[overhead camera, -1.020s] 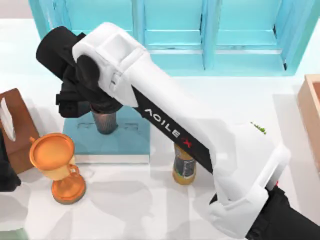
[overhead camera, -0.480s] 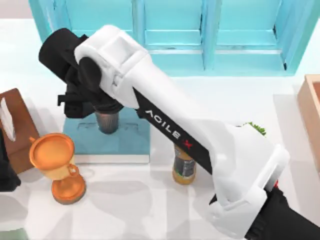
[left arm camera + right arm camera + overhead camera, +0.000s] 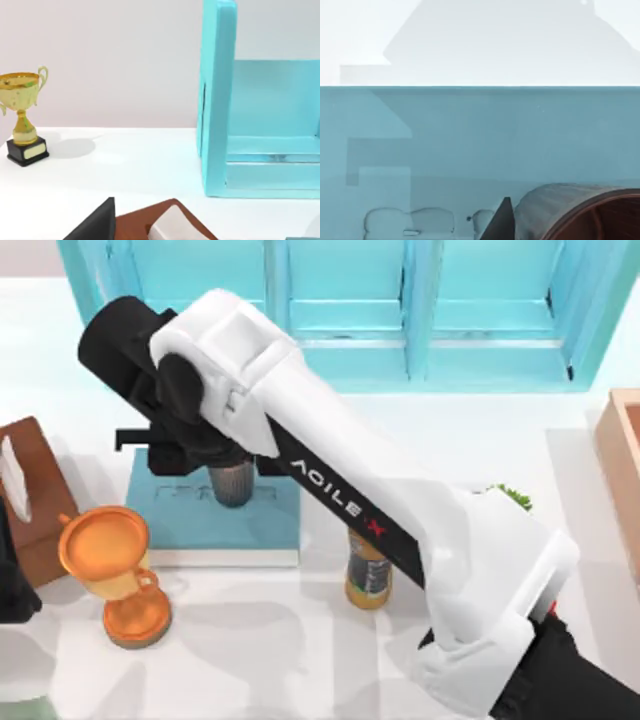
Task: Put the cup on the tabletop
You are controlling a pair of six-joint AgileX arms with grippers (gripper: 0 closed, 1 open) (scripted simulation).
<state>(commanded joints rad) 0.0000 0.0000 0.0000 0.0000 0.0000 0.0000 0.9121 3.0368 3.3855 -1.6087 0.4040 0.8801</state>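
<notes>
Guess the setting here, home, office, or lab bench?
Likely a rendered study or office desk, hedged: a white table holds a teal book, an orange goblet and a tissue box, with a turquoise shelf behind.

The cup (image 3: 233, 483) sits over the book (image 3: 215, 520) at the worktop's (image 3: 300, 660) left — goblet (image 3: 110, 570) before it, bottle (image 3: 366, 580) to its right, shelf cabinet (image 3: 340, 310) behind.
</notes>
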